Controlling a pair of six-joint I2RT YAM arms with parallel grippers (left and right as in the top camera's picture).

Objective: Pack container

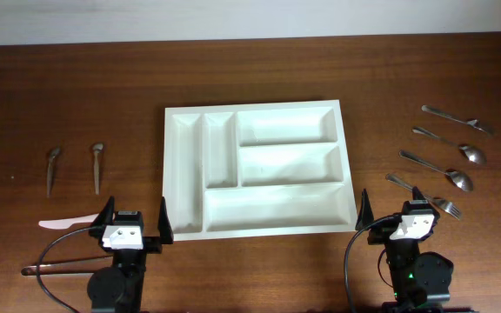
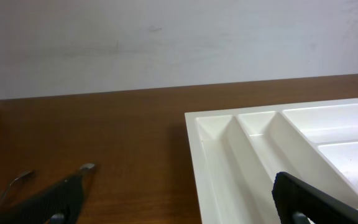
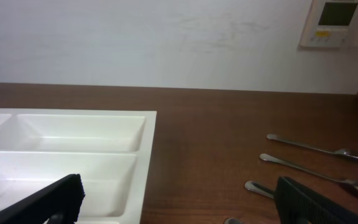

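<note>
the empty container (image 1: pixel 277 209) sits mid-table between left cutlery (image 1: pixel 97 156) and right cutlery (image 1: pixel 462 181), seemingly so either arm can load it, left gripper (image 1: pixel 136 215) and right gripper (image 1: pixel 396 213) hovering beside it, jaws apart

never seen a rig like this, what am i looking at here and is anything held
Two robot arms stand at a wooden table: left arm and right arm, seen from overhead. The other two pictures come from cameras on the wrists; the dark shapes at their bottom edges are the jaws. Both pairs are open and empty. The white container lies in the middle, empty. To its right lie metal spoons and forks, to its left two short metal utensils and a pink plastic piece.
</note>
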